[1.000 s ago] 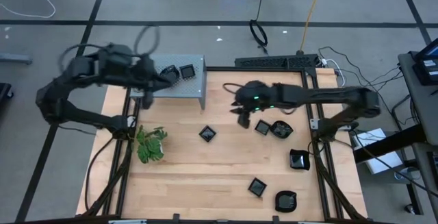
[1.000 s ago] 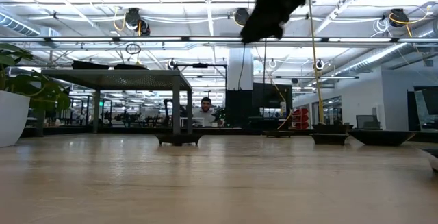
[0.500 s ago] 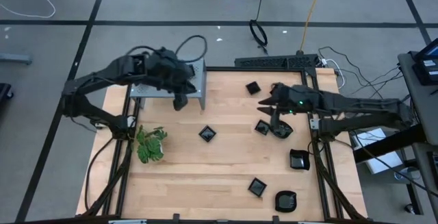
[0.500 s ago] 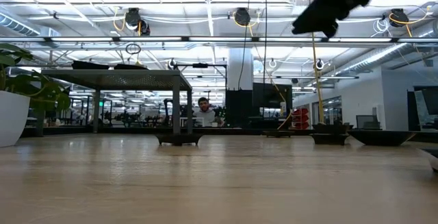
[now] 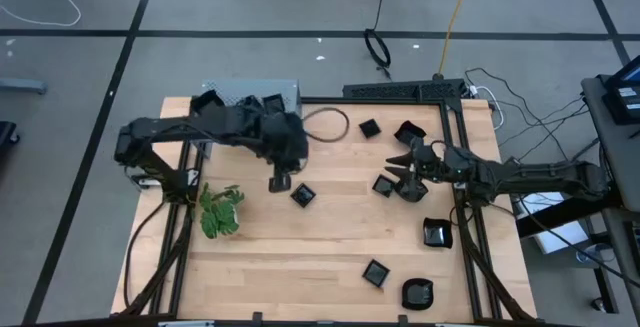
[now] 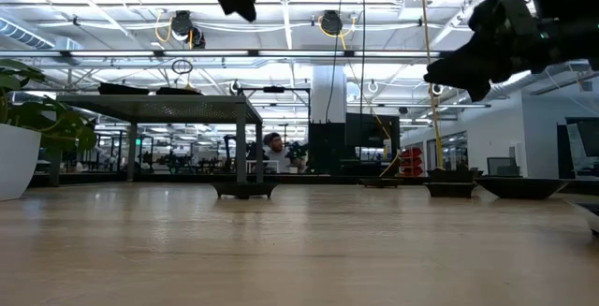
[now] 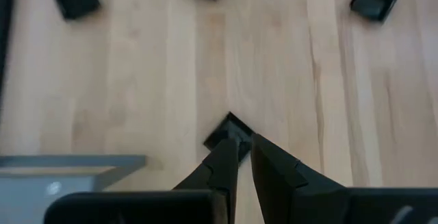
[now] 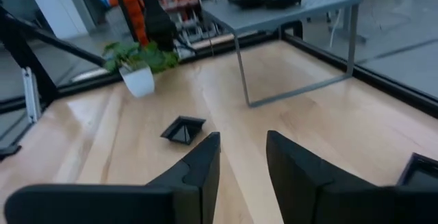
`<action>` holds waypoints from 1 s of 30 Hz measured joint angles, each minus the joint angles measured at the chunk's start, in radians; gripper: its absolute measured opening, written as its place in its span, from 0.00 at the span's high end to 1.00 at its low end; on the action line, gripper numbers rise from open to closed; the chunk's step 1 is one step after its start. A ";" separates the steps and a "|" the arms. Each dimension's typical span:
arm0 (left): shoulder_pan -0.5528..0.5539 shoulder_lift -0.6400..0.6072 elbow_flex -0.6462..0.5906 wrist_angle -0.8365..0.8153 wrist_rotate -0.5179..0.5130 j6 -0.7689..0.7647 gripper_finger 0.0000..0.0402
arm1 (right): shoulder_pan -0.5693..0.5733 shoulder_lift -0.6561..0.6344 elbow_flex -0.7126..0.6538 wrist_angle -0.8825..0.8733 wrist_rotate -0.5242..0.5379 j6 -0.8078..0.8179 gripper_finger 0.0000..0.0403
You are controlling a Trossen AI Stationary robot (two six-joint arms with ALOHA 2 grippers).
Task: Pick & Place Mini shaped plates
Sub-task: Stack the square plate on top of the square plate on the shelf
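Note:
Several mini shaped plates, small glossy black dishes, lie flat on the wooden table (image 5: 330, 247). One square plate (image 5: 303, 195) lies mid-table. My left gripper (image 5: 279, 180) hangs just left of it, pointing steeply down, with only a narrow gap between its fingers (image 7: 244, 145) and nothing in it. That plate (image 7: 226, 131) shows just beyond the fingertips. My right gripper (image 5: 400, 162) is at the right, level and pointing left, open (image 8: 243, 152) and empty, above two plates (image 5: 383, 185) (image 5: 410, 189). Three more plates (image 5: 272, 102) (image 5: 207, 100) sit on the grey shelf (image 5: 240, 92).
A green plant (image 5: 220, 210) in a white pot stands near the table's left edge. The grey shelf stands on legs at the far left corner. More plates lie at the far right (image 5: 369, 127) (image 5: 408, 130) and along the near right (image 5: 437, 233) (image 5: 375, 273) (image 5: 417, 293).
My left gripper has left the shelf, swinging toward the table's middle and near edge and sinking until it hangs beside the mid-table plate. My right gripper has drawn back toward the right edge, sunk, and tipped up from pointing down to level.

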State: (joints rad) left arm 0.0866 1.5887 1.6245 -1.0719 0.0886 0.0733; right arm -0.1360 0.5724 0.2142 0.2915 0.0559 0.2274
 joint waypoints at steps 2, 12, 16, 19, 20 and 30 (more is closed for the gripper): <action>-0.011 0.028 0.000 -0.009 0.000 0.001 0.88 | 0.000 -0.011 -0.041 0.060 0.000 0.000 0.73; -0.061 0.162 0.000 -0.093 0.000 -0.006 0.88 | 0.000 -0.023 -0.134 0.175 -0.001 0.000 0.74; -0.085 0.212 0.000 -0.088 0.000 0.016 0.88 | 0.000 -0.023 -0.145 0.176 0.000 0.000 0.74; -0.097 0.247 0.000 -0.087 0.000 0.022 0.88 | 0.000 -0.023 -0.148 0.176 0.000 -0.003 0.74; -0.101 0.256 0.000 -0.086 -0.001 0.023 0.88 | 0.000 -0.023 -0.149 0.176 0.000 -0.003 0.74; -0.126 0.301 0.000 -0.075 -0.010 0.001 0.88 | 0.000 -0.023 -0.151 0.174 -0.001 -0.003 0.74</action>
State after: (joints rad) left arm -0.0390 1.8892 1.6245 -1.1465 0.0784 0.0739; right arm -0.1360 0.5499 0.0635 0.4651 0.0551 0.2241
